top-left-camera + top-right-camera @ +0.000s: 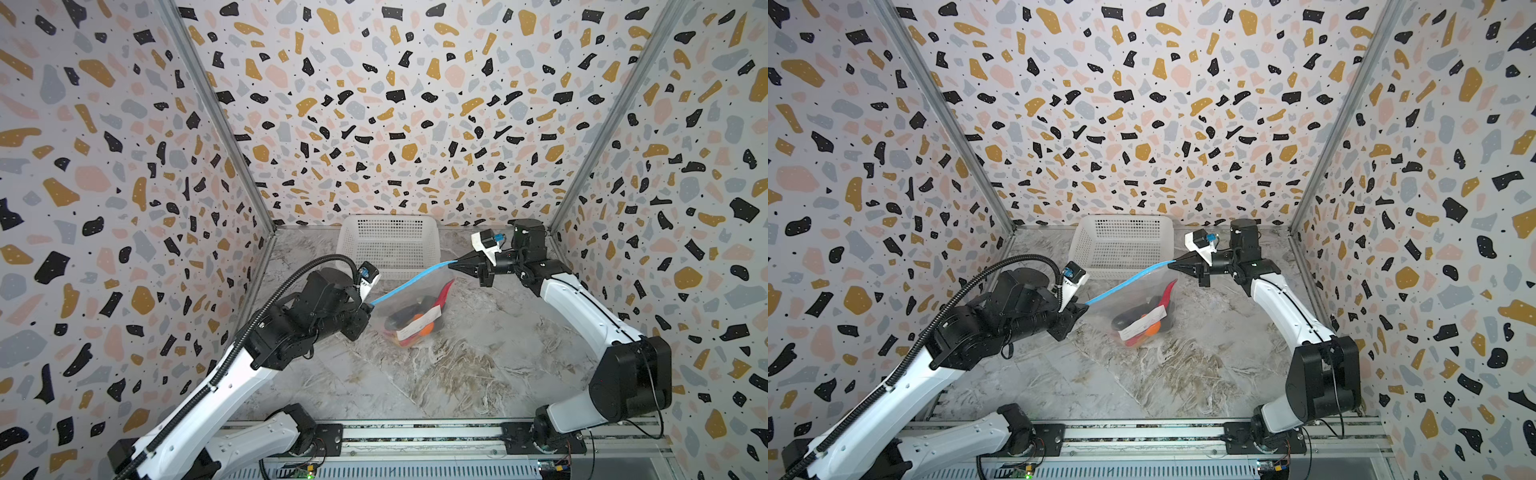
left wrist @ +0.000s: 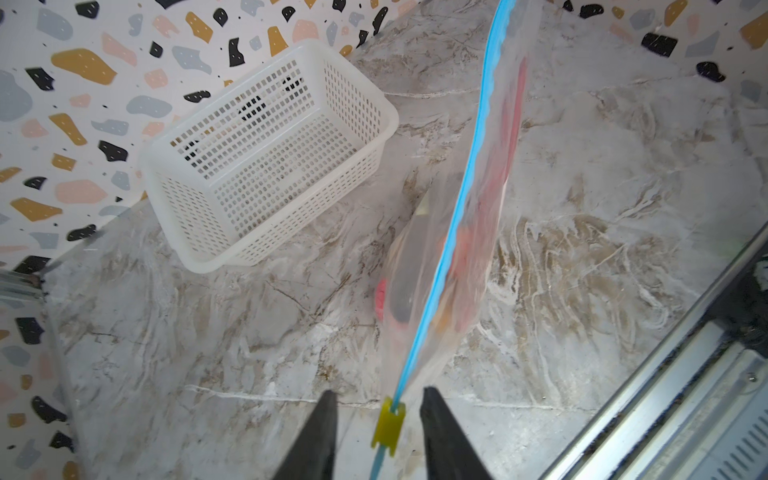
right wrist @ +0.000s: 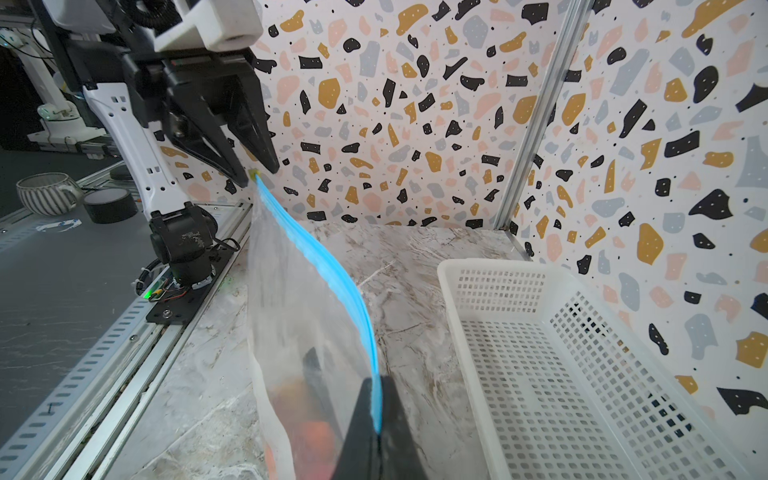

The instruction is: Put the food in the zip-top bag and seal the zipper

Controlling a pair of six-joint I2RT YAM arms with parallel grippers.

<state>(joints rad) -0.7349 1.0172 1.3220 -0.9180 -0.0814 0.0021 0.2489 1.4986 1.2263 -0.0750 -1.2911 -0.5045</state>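
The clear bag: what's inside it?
A long red chili, an orange ball and dark pieces show through the bag. Its white label and the crumpled plastic hide the rest.

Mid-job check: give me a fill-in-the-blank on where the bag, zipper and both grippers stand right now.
1. The right gripper is shut on one end of the zipper, a strip coloured ____.
2. The jaws of the left gripper stand ____ on either side of the yellow slider.
3. The food lies inside the zip-top bag; the white basket is ____.
Missing words: blue; open; empty.
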